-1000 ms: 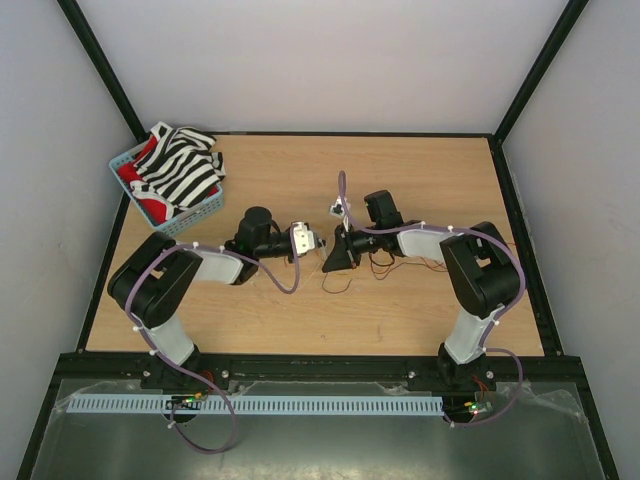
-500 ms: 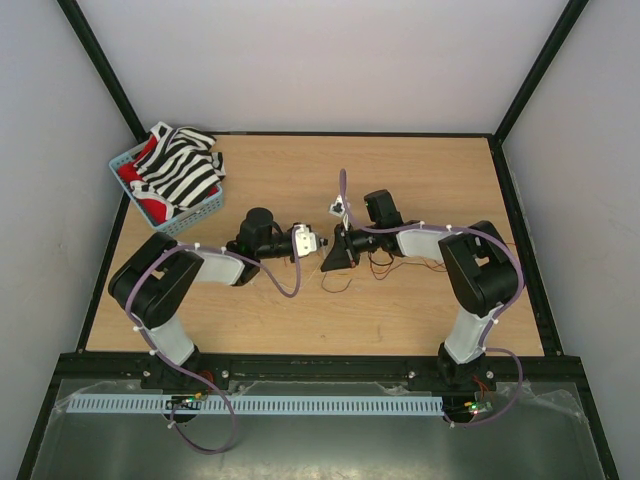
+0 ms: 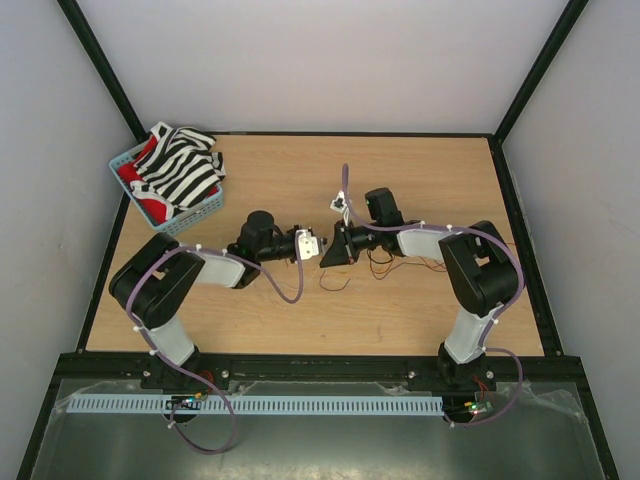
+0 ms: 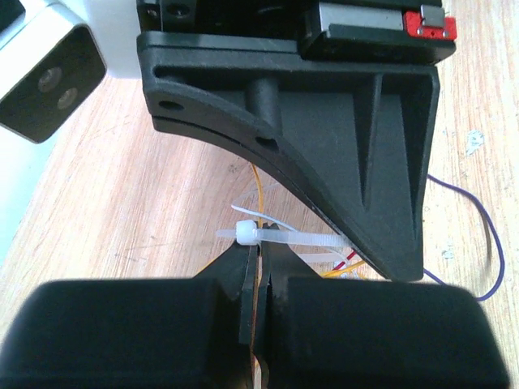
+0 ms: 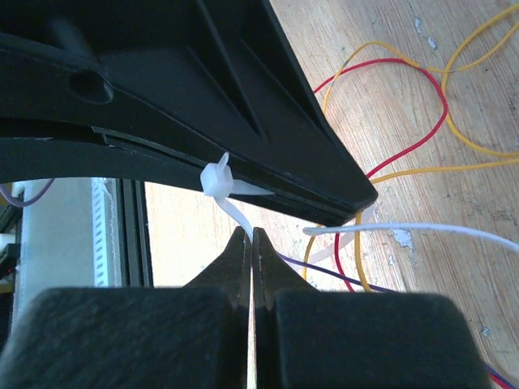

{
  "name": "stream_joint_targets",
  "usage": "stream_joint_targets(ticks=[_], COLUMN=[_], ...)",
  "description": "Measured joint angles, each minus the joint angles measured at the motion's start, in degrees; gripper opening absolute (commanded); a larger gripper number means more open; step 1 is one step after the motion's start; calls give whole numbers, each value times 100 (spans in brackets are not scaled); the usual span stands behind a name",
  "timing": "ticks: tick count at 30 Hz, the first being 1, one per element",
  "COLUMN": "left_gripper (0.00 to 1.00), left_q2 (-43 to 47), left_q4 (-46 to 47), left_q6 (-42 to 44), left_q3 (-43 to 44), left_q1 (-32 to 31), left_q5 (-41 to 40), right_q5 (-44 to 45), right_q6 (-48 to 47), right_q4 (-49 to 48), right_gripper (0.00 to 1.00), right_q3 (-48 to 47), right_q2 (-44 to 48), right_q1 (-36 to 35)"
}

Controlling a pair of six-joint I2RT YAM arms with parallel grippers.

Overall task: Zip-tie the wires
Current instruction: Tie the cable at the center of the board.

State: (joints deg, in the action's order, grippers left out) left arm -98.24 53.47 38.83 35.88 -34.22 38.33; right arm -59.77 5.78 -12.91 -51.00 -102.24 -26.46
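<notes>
Top camera looked down from high behind the bases, whole table point(image 3: 300, 310) in frame, left wrist camera close behind the left gripper point(image 4: 258, 248), right wrist one behind the right gripper point(image 5: 251, 232), facing each other, both showed the zip tie point(image 4: 300, 240).

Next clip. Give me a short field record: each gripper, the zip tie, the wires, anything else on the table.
left gripper: shut, touching the zip tie beside its head
right gripper: shut on the zip tie
wires: red and yellow, loose on the table near both grippers
tie around wires: cannot tell
other: basket with striped cloth, far left corner
</notes>
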Motion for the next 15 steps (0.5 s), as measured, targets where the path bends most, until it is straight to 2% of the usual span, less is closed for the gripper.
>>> stream_joint_targets(ticks=[15], left_gripper=[0], left_q2=[-63], left_q4=[374], left_q6=[348], left_q3=[-140], left_q1=[-133], left_q5=[-422], right_q5=[17], right_q6=[492], right_q4=[-79], right_gripper=[0], right_q3=[7], right_q2=[66], right_q1=[85])
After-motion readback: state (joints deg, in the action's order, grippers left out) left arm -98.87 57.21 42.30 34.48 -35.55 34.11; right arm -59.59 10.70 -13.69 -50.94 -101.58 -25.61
